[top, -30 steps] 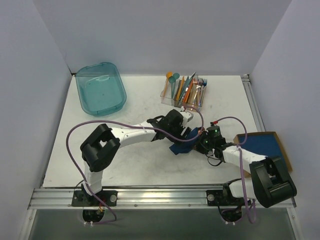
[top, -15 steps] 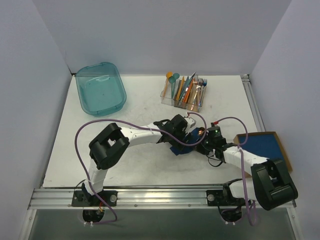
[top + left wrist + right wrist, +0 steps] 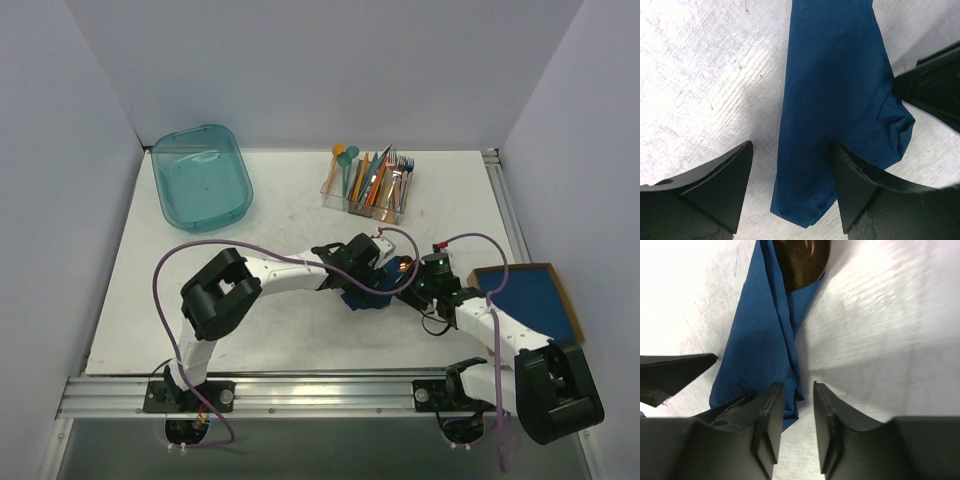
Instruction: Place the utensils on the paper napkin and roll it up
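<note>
white table [image 3: 290, 335], left gripper [image 3: 790, 150] astride napkin roll [image 3: 832, 85], right gripper [image 3: 796, 386] beside

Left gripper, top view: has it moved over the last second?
Yes. The left gripper has slid a little toward the near table edge, away from the clear cutlery holder at the back, and now sits over the paper napkin.

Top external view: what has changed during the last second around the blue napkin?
The right gripper has opened its jaws a little at the edge of the napkin. The left gripper, open, moved down in the view, over the napkin. The napkin, the cutlery holder and the teal tub stayed in place.
</note>
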### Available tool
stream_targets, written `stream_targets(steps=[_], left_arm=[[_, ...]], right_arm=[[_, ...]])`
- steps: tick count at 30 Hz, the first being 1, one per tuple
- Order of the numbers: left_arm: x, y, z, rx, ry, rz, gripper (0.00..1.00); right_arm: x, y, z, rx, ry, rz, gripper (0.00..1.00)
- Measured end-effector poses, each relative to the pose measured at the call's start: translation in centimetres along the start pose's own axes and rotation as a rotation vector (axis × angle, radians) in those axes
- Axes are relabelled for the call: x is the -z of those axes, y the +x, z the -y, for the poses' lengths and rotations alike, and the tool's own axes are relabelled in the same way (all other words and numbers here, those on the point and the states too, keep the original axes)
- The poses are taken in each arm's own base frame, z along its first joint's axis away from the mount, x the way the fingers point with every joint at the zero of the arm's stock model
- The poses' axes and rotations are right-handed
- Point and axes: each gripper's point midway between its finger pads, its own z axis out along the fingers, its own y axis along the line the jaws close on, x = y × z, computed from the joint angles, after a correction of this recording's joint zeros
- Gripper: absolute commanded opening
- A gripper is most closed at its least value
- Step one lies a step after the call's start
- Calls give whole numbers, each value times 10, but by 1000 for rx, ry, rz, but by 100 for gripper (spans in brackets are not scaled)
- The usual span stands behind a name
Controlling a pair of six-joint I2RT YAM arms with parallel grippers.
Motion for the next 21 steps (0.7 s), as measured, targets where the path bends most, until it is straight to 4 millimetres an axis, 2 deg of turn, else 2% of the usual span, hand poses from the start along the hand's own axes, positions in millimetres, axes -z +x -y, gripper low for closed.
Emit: stream_targets(steps=[6,10,21], left_arm=[[-1,0,2,0,-9,8,72],[-1,-1,3,7,-9,11,72],[-2,-1,3,10,-8,18,71]], right_arm=[[7,-25,0,1,23,65,39],[7,-37,-3,8,29,87,40],[-10,-43,-3,29,66,60,45]])
